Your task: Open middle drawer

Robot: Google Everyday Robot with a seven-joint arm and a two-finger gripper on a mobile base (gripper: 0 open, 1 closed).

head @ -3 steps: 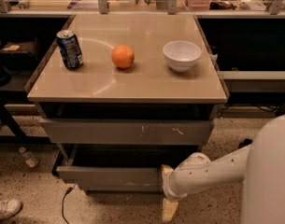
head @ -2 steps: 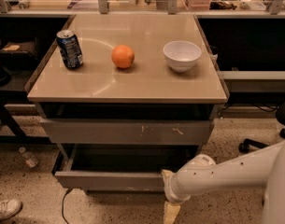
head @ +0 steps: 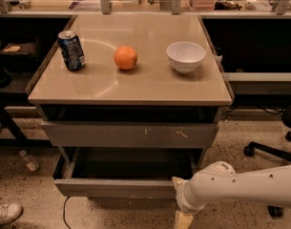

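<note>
The middle drawer has a plain grey-brown front. It stands pulled out from the cabinet, below the taller front with white scratch marks, and its bare dark tray shows. My gripper is at the end of the white arm, low at the right end of the drawer's front, with its upper finger near the front's top edge. I cannot see whether it touches the front.
On the tan cabinet top stand a blue can, an orange and a white bowl. A shoe and a small bottle lie on the floor at the left. A chair base is at the right.
The middle drawer has slid a little further out toward the camera. My arm has drawn back to the right and the gripper has risen slightly.
</note>
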